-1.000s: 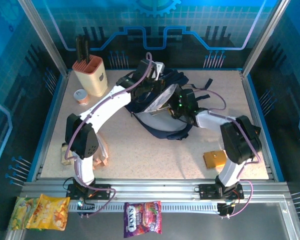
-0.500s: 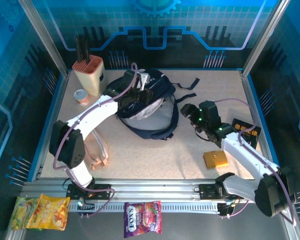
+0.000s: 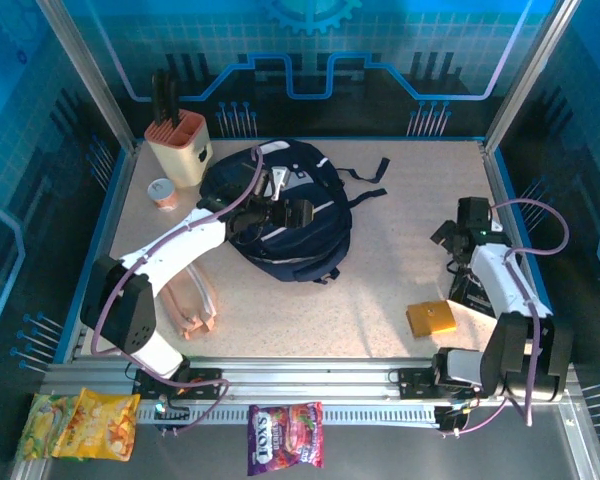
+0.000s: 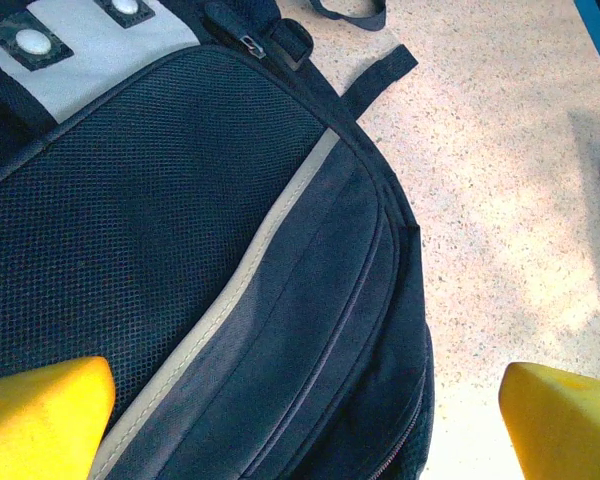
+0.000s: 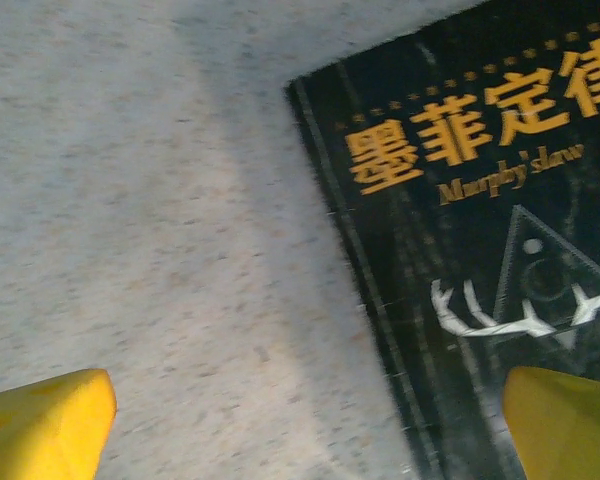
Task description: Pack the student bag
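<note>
Top external: backpack point(image 3: 320, 230) lies flat on the worktop point(image 3: 390, 280), upper centre-left of frame. Left jaws hang over its middle, spread wide, holding nothing. Left wrist view has the yellow fingertips point(image 4: 40, 415) far apart above the navy mesh panel. Right jaws sit at frame right, also wide open and empty, over a black book point(image 5: 500, 250) and bare worktop.

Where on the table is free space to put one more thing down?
Free: the strip between the bag and the book, and the near edge between the rack and the orange block. Crowded: around the knife block and cup.
</note>
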Action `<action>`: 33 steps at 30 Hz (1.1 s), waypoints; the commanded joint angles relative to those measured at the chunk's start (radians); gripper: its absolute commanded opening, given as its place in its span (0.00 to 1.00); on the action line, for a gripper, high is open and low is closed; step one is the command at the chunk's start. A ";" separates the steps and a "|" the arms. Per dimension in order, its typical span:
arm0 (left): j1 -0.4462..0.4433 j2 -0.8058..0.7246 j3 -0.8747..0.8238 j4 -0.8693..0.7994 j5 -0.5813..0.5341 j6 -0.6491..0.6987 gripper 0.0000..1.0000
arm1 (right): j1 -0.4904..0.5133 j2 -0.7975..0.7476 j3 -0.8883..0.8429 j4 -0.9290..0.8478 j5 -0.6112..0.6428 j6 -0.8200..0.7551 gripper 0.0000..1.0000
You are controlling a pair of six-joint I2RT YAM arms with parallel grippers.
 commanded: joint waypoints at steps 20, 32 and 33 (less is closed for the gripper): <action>0.003 0.101 0.119 0.009 0.140 -0.050 0.99 | -0.190 0.213 -0.043 0.095 -0.201 -0.137 1.00; -0.039 0.254 0.236 -0.050 0.250 -0.093 0.99 | -0.059 0.297 0.031 0.107 -0.341 -0.127 1.00; -0.050 0.273 0.254 -0.062 0.251 -0.094 0.99 | -0.035 0.309 0.037 0.109 -0.356 -0.118 1.00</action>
